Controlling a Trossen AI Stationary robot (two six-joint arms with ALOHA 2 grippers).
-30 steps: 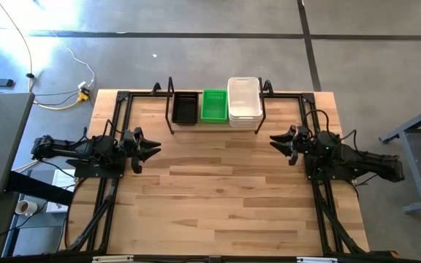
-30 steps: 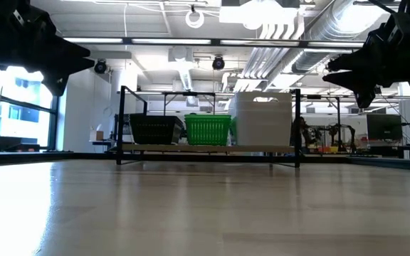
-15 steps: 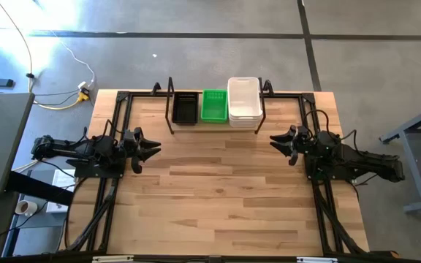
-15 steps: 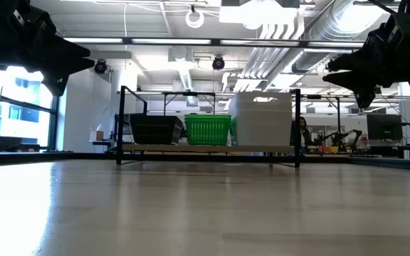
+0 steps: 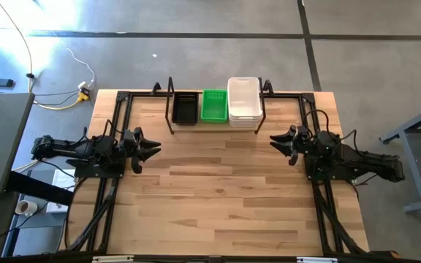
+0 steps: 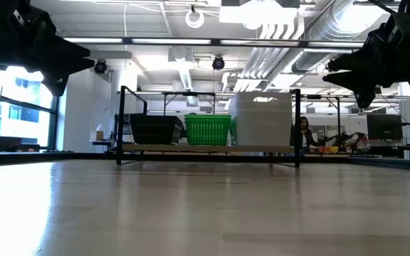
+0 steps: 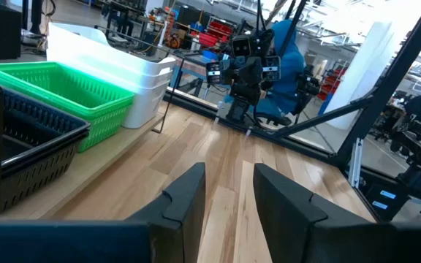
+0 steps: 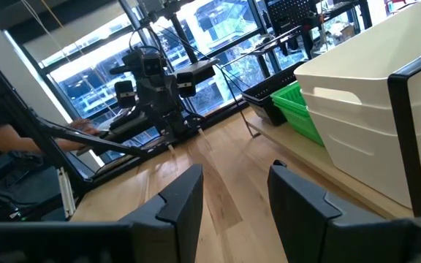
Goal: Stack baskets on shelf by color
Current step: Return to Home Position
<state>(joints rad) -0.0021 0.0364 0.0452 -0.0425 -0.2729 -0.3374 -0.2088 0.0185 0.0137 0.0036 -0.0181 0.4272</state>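
baskets all on shelf [image 5: 214, 124] at 12 o'clock of table [image 5: 225, 197]: black stack [image 5: 185, 109], green stack [image 5: 213, 105], white stack [image 5: 244, 99], side by side, sorted by colour. nothing moved over last second, arms parked same spots. left gripper [image 5: 150, 150] at 9 o'clock, right gripper [image 5: 278, 146] at 3 o'clock, both fingers parted, empty. looks like home pose reached, job basically done imo.

Robotics lab: ceiling ducts [image 6: 285, 30], concrete floor [image 5: 196, 62]
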